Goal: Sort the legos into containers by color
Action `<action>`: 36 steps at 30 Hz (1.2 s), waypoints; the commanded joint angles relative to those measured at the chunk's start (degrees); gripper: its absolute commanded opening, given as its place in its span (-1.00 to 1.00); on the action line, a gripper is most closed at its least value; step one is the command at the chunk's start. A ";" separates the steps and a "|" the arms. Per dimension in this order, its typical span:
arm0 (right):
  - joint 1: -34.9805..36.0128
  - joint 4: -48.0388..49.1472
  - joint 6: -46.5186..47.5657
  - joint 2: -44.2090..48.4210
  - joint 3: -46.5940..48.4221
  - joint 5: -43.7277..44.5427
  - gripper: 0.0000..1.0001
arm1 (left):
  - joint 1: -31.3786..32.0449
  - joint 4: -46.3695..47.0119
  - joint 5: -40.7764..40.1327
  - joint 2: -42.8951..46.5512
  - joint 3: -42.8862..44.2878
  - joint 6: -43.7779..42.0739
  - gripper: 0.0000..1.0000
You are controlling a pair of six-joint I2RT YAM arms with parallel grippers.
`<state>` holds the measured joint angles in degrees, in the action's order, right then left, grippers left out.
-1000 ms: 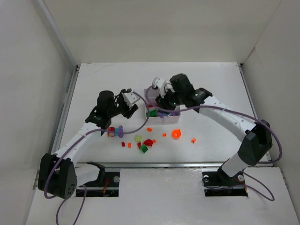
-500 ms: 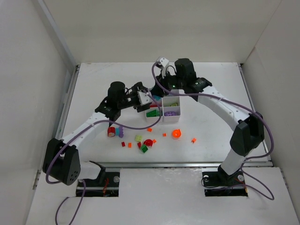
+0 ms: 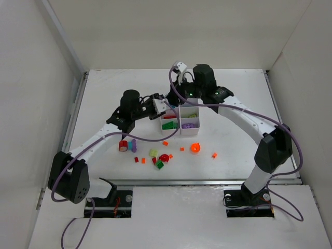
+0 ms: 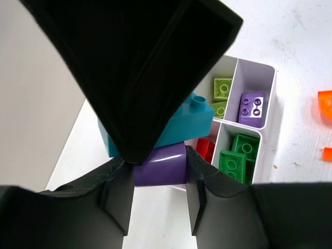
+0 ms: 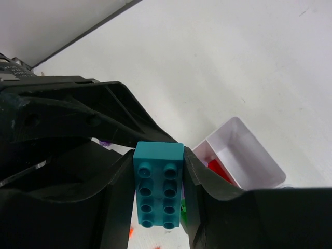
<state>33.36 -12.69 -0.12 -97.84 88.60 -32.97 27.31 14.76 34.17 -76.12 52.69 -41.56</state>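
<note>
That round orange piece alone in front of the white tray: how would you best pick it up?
Probably from straight above, pinching the orange piece across its round rim. It lies alone on the table with nothing touching it, so any angle across it should do.

Legos part-sorted in white tray, others loose.

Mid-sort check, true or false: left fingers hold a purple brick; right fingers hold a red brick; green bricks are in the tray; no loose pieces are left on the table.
The left fingers hold a purple brick: true.
The right fingers hold a red brick: false, it is a cyan brick.
Some green bricks are in the tray: true.
No loose pieces on the table: false, an orange piece and others lie near the tray.
</note>
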 commanded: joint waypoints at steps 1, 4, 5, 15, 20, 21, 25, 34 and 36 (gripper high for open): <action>0.48 3.11 -0.50 1.51 -1.41 -2.19 -1.00 | 0.12 3.52 0.54 0.62 1.54 2.97 -1.00; -2.15 3.11 -1.11 3.35 -3.60 -0.87 -1.00 | -0.50 2.90 -1.12 1.15 1.02 5.69 -1.00; -3.03 3.11 -1.63 3.88 -4.13 0.53 -1.00 | -0.50 2.29 -2.00 0.62 1.02 7.96 -1.00; -11.65 3.11 2.49 9.07 -8.97 10.12 -1.00 | -1.82 -3.60 -5.08 -4.04 2.95 12.29 -1.00; -12.18 -0.31 5.56 8.55 -8.45 13.28 -1.00 | -1.82 -6.50 -7.80 -6.24 6.80 12.82 -1.00; -12.18 -1.10 6.79 8.55 -8.44 13.98 -1.00 | -1.82 -8.50 -8.59 -7.02 7.60 12.82 -1.00; -12.18 -3.04 8.73 8.55 -7.74 16.62 -1.00 | -1.82 -11.86 -10.88 -8.17 10.41 10.98 -1.00; -12.71 -4.18 11.55 9.60 -8.27 18.65 -1.00 | -2.35 -14.76 -10.88 -8.70 12.61 10.45 -1.00; -12.71 -4.19 12.07 9.60 -8.27 18.65 -1.00 | -2.35 -14.76 -10.88 -9.22 12.62 10.45 -1.00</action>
<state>20.97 -16.73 10.41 -90.65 79.66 -15.20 25.12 0.64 23.33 -85.41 62.52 -30.68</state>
